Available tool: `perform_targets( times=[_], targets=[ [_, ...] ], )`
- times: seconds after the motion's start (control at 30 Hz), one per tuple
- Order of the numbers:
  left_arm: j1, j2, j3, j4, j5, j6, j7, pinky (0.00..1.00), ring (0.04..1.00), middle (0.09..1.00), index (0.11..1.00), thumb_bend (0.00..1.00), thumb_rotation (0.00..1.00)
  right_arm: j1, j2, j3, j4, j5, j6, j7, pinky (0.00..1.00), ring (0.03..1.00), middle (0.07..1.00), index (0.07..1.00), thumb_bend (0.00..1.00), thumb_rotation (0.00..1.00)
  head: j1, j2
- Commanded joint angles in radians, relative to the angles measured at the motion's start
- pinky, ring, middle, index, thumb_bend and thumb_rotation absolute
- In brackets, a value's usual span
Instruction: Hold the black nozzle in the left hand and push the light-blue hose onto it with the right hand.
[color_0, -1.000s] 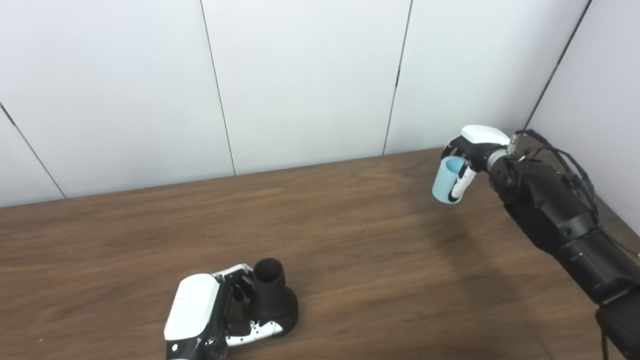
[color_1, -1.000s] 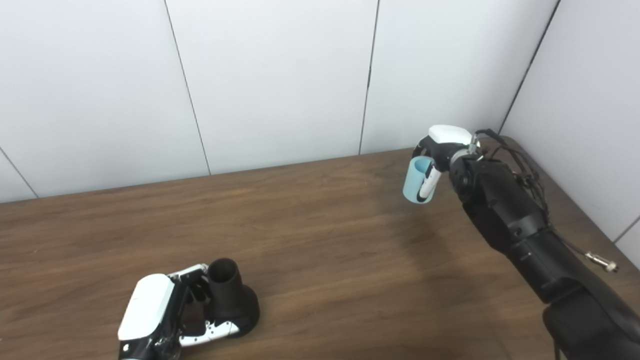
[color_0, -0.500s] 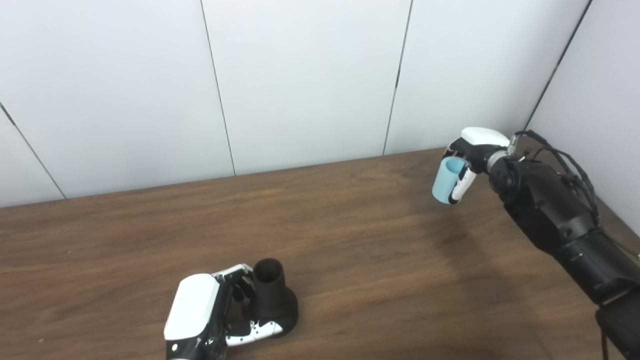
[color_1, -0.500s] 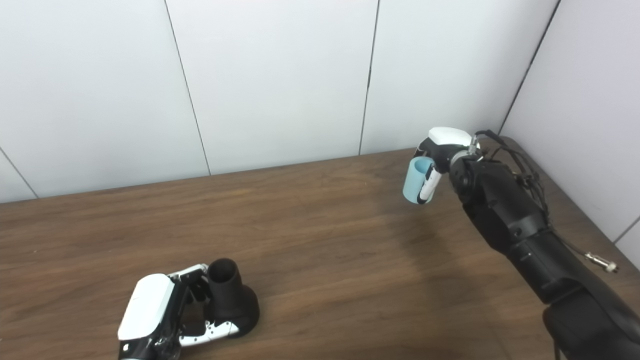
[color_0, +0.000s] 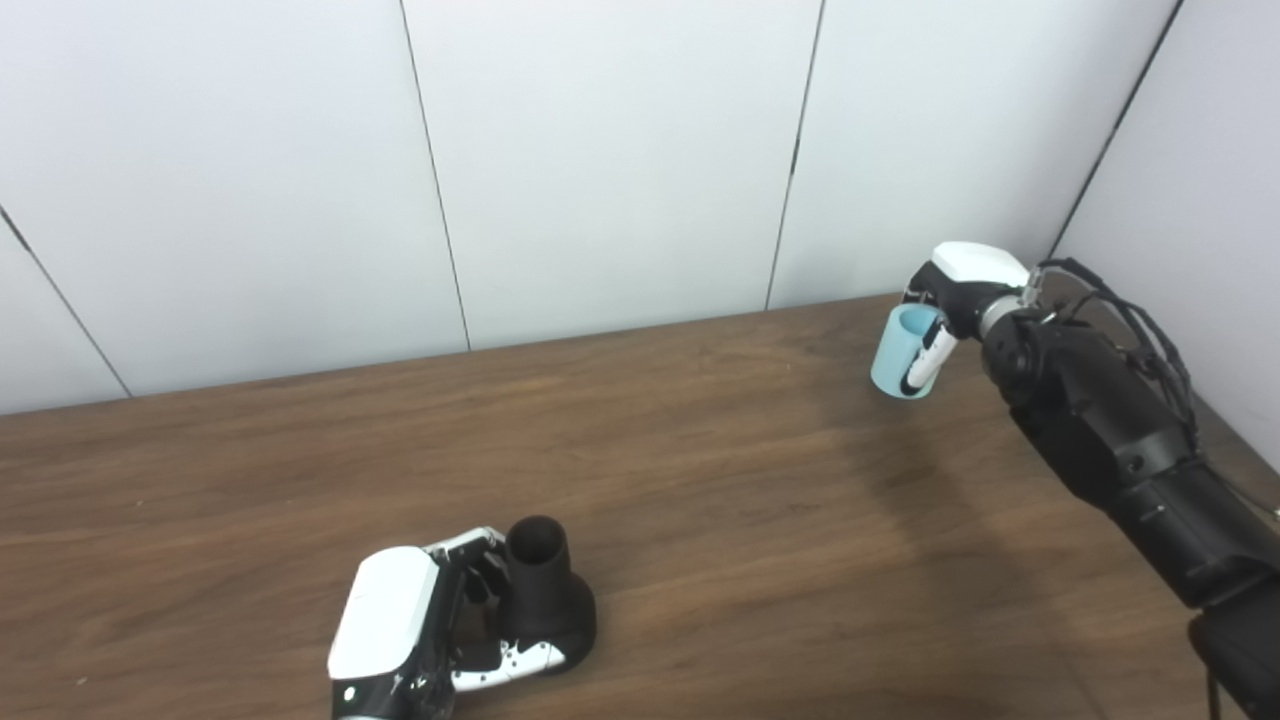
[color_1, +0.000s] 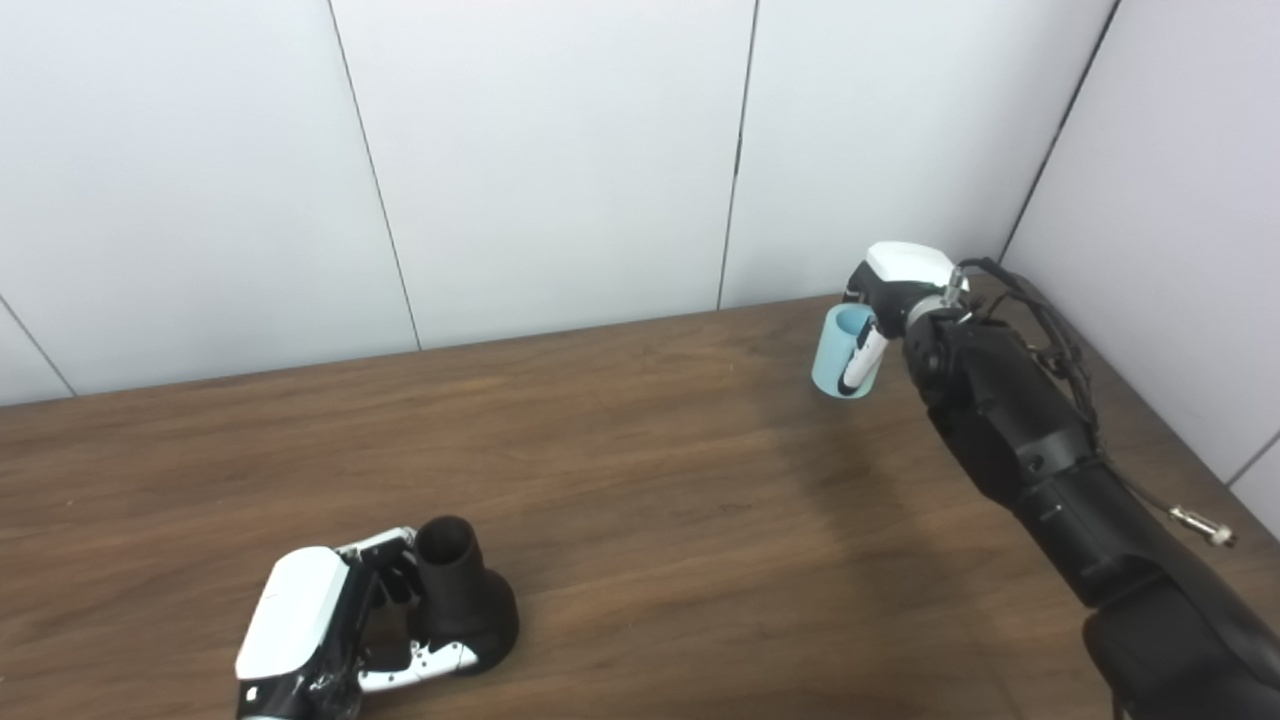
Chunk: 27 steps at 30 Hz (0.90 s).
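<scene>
The black nozzle (color_0: 541, 595) stands upright on the wooden table (color_0: 700, 480) near the front, its open mouth pointing up. My left hand (color_0: 420, 625) wraps its wide base from the left, fingers closed around it. Far off at the back right, my right hand (color_0: 950, 300) holds the short light-blue hose (color_0: 902, 350) in the air above the table, the hose tilted with its open end up. In the right eye view the hose (color_1: 840, 352) hangs just left of the black forearm.
White wall panels (color_0: 600, 150) close the back of the table, and a side wall (color_0: 1200, 180) stands at the right. Loose cables (color_1: 1060, 340) run along my right forearm near that corner.
My right hand has lifted the light-blue hose slightly up and to the right. The left hand and nozzle have not moved.
</scene>
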Motion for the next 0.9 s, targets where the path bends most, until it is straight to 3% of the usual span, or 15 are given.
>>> perform_targets(
  times=[0.0,0.13,0.3,0.43,0.53,0.67,0.87],
  targets=[
    [0.008,0.015,0.003,-0.001,0.017,0.024,-0.031,0.39,0.444,0.462,0.517,0.50,0.00,-0.031,-0.020,-0.024,-0.029,0.006,-0.015,-0.039,0.56,0.535,0.513,0.474,0.53,0.00,-0.001,0.001],
    [0.011,0.017,0.003,-0.006,0.020,0.024,-0.032,0.39,0.444,0.458,0.518,0.50,0.00,-0.019,-0.022,-0.030,-0.071,0.010,-0.001,-0.030,0.47,0.494,0.492,0.484,0.53,0.00,0.001,0.004],
    [0.015,0.013,0.003,-0.017,0.023,0.032,-0.039,0.40,0.451,0.461,0.517,0.50,0.00,0.005,-0.032,-0.034,-0.207,-0.005,0.025,0.011,0.46,0.468,0.467,0.496,0.53,0.00,0.016,0.012],
    [0.016,0.011,0.000,-0.023,0.024,0.038,-0.047,0.41,0.455,0.464,0.514,0.50,0.00,0.032,-0.036,-0.045,-0.357,0.006,0.036,0.063,0.53,0.580,0.551,0.463,0.52,0.00,0.031,0.017],
    [0.016,0.007,-0.004,-0.025,0.032,0.039,-0.048,0.40,0.452,0.465,0.514,0.50,0.00,0.052,-0.033,-0.040,-0.481,0.006,0.025,0.109,0.41,0.446,0.500,0.492,0.52,0.00,0.050,0.021],
    [0.019,0.000,-0.011,-0.032,0.046,0.048,-0.057,0.40,0.450,0.460,0.519,0.50,0.00,0.086,0.009,-0.050,-0.635,0.021,0.036,0.163,0.36,0.385,0.497,0.506,0.52,0.00,0.069,0.024],
    [0.021,-0.003,-0.024,-0.034,0.058,0.051,-0.046,0.39,0.455,0.463,0.517,0.50,0.00,0.142,0.104,-0.066,-0.823,0.027,0.044,0.241,0.40,0.394,0.512,0.490,0.52,0.00,0.083,0.027]
  ],
)
